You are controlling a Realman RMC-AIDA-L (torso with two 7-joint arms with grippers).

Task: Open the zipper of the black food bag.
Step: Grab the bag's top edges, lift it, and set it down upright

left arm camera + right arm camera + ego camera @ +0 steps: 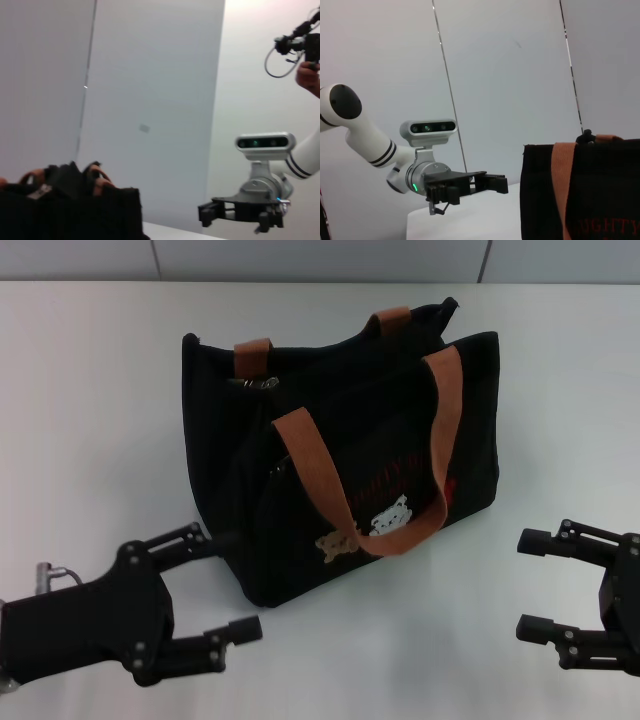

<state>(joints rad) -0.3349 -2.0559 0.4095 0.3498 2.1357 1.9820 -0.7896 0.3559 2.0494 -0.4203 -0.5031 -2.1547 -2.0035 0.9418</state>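
While the left claw (215,585) hovers low over the white surface (90,440) at the near left, its two black fingers stand spread wide with nothing between them; the upper finger reaches almost to the near left corner of the black food bag (330,450), though I cannot tell whether it touches. From the right wrist view the same claw (492,182) shows beyond the bag (580,192), fingers parted, under its white arm.

Standing upright in the middle of the surface, the bag has its long axis running from near left to far right, with its mouth facing up. Its front panel, with two small bear pictures (370,528) and red lettering (400,475), faces the near right. One brown strap handle (375,485) droops forward over that panel; the other (325,332) stands at the far side. The zipper (252,383) runs along the mouth, its small silver pull sitting near the bag's left end, just beside the far handle's left strap. What the bag holds cannot be seen. In the left wrist view the pull (42,191) shows atop the bag's dark top edge.

At the near right, well apart from the bag, the right claw (535,585) hangs over the surface, fingers likewise spread and empty, pointing left toward the bag.
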